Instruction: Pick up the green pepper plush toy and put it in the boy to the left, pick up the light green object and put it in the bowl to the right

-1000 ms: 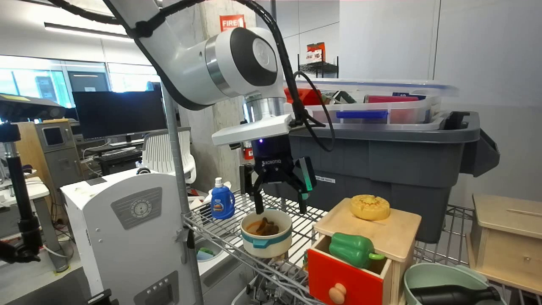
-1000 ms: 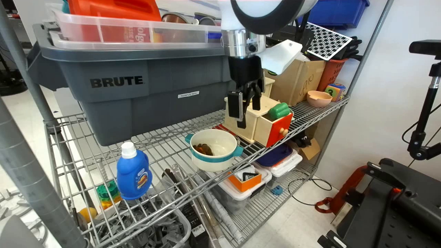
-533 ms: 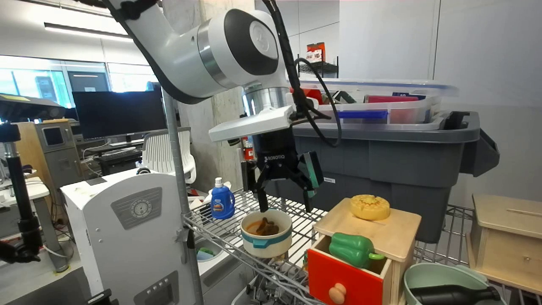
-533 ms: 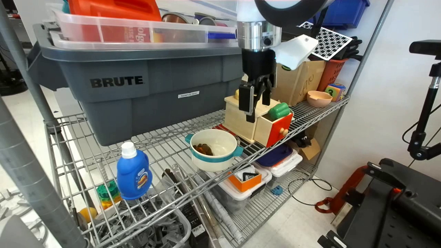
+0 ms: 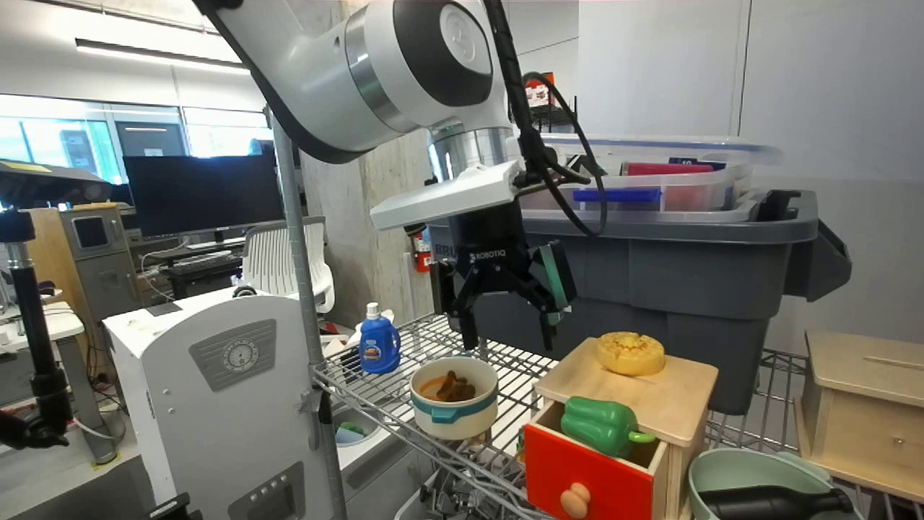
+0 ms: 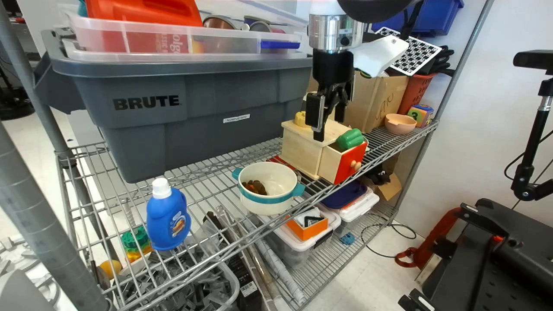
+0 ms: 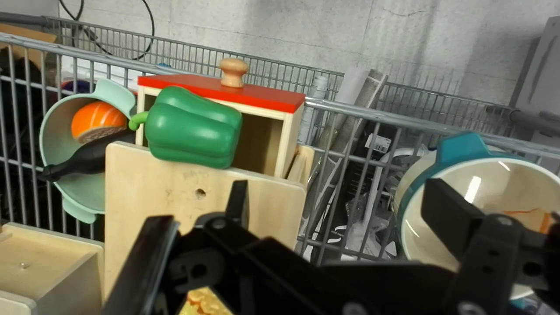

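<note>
Closest in the wrist view, the gripper (image 7: 339, 196) is hanging empty, its fingers standing well apart. Lower down, a wooden box (image 7: 148, 183) is carrying a yellow toy (image 5: 631, 354), and the green pepper (image 7: 192, 127) is resting in the box's pulled-out drawer (image 7: 267, 94), poking above the sides, its stem pointing toward a pale green bowl (image 7: 83, 187). That bowl is holding a black bottle (image 7: 98, 153) and an orange piece (image 7: 97, 117); on the box's other side a cream pot (image 5: 469, 426) is standing on the wire shelf (image 7: 376, 114). Farthest, pale floor (image 7: 297, 26) is showing.

The arm is apparently working on the first step, getting the pepper. The next move is likely calling for centring over the drawer, lowering, and closing across the pepper's body.
</note>
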Available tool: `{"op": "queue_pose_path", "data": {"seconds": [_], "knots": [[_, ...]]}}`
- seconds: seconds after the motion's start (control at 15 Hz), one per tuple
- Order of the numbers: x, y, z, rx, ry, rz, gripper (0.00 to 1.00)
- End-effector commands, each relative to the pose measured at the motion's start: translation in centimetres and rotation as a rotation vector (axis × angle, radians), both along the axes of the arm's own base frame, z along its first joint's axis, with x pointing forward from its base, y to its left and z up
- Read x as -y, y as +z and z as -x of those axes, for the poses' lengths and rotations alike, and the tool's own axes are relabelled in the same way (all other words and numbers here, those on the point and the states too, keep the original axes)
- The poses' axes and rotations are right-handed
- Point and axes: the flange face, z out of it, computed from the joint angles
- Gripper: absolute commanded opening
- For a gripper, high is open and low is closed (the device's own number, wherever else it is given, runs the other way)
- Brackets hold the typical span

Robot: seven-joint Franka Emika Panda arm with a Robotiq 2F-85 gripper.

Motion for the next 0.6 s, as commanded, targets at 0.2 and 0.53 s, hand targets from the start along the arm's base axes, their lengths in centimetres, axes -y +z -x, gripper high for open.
{"op": "queue_pose_path", "data": {"seconds": [0.2, 0.53], "knots": [[1.9, 0.5, 1.9, 0.039, -0.044, -0.015, 1.00], [4.2, 0.1, 3.5, 0.054, -0.078, -0.030, 1.00]]}}
